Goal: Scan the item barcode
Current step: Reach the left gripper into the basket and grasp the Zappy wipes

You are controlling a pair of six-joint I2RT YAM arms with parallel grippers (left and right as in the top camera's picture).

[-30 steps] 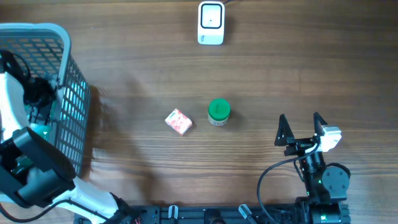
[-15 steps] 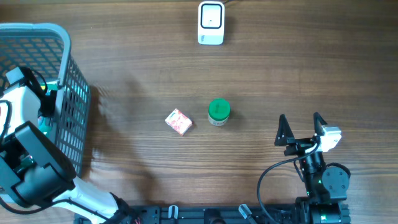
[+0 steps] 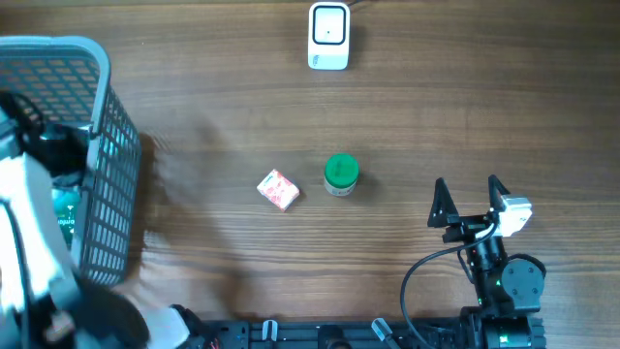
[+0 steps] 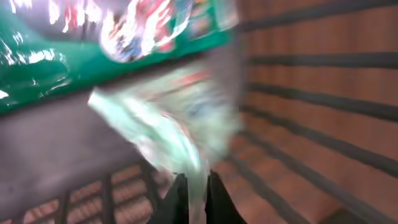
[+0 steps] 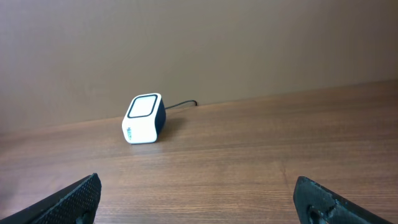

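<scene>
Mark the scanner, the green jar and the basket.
scanner (image 3: 328, 29), overhead view, its white top face.
green jar (image 3: 341, 171), overhead view, middle of its lid.
basket (image 3: 116, 174), overhead view, its right mesh wall.

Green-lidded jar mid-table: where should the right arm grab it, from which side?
Probably top-down, fingers across the round lid of the green-lidded jar: it stands upright, lid facing up. The pink packet lies apart on its left, so the open right gripper has free room approaching from the right.

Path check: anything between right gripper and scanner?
No, bare table between right gripper and scanner, seen in overhead and right wrist views. The green-lidded jar sits off that line.
</scene>
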